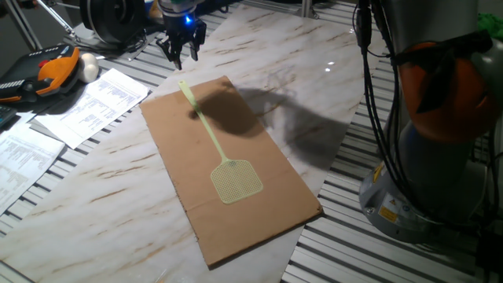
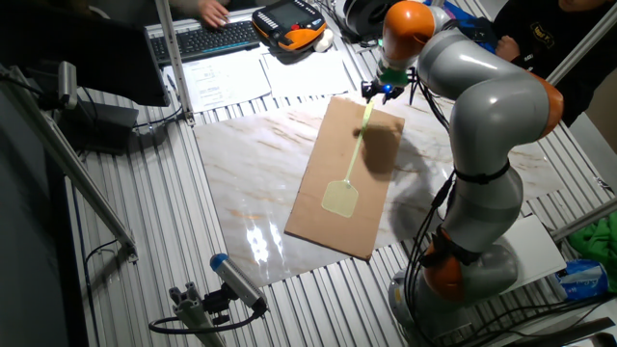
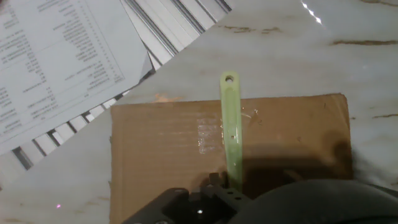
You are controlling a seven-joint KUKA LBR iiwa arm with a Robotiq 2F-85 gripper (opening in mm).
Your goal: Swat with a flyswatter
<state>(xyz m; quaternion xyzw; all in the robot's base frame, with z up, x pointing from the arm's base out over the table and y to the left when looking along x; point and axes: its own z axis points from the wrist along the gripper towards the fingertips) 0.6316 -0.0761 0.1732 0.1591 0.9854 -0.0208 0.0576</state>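
Tool (image 1: 181, 47) hangs fingers-down, jaws parted and empty, above the swatter's (image 1: 222, 154) handle end at the cardboard's (image 1: 259, 204) 12 o'clock edge.

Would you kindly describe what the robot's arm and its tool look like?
The arm is built of rounded silver-grey segments with orange bands at the joints, and black cables run down alongside it. The tool is small and black with dark fingers, with a blue light glowing just above it.

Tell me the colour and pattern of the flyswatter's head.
Pale yellow-green, with a fine grid mesh: the flyswatter head shows best in one fixed view, lying flat on the brown cardboard sheet.
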